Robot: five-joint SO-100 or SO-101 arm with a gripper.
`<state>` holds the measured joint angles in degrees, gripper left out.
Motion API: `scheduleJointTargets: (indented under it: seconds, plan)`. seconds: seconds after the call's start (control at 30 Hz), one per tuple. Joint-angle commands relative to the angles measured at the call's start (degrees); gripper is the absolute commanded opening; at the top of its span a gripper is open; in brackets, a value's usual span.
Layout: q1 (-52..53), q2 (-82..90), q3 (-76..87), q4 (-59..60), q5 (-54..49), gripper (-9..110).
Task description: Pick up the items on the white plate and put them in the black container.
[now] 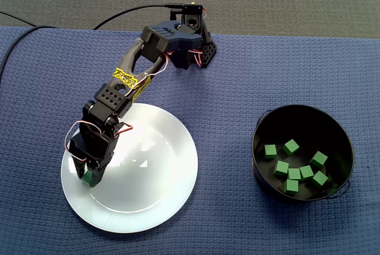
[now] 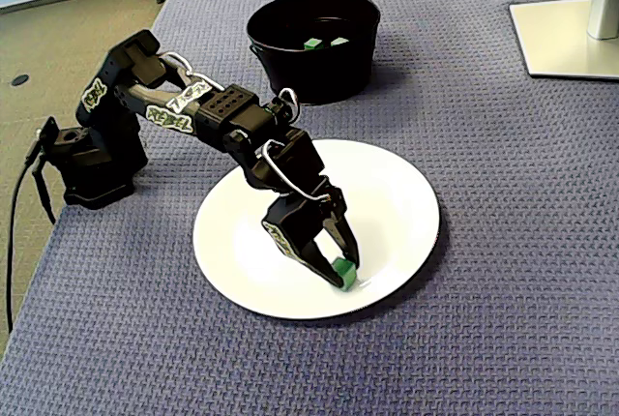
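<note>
Bright, even light in both fixed views. Soft glare on the plate, shadows faint. Focus sharp throughout.

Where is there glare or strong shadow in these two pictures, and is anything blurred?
In a fixed view, soft glare patches lie on the plate by the hand, and the container is dark inside, yet its cubes show clearly. In a fixed view, the plate is nearly washed out; the cube at the hand is sharp.
</note>
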<state>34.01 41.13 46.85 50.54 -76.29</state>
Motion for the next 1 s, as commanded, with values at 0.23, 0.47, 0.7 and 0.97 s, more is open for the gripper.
scheduleJointTargets:
  seconds: [0.23,0.47,0.7,0.97]
  plan:
    - [-3.7,21.7,-23.6,29.6,28.5,0]
    - [-17.6,45.4,-18.6,33.0,51.0,0]
    - [-47.5,63.1,-4.4,27.7,67.0,0]
    - [-69.3,65.0,21.5,7.5,70.6,0]
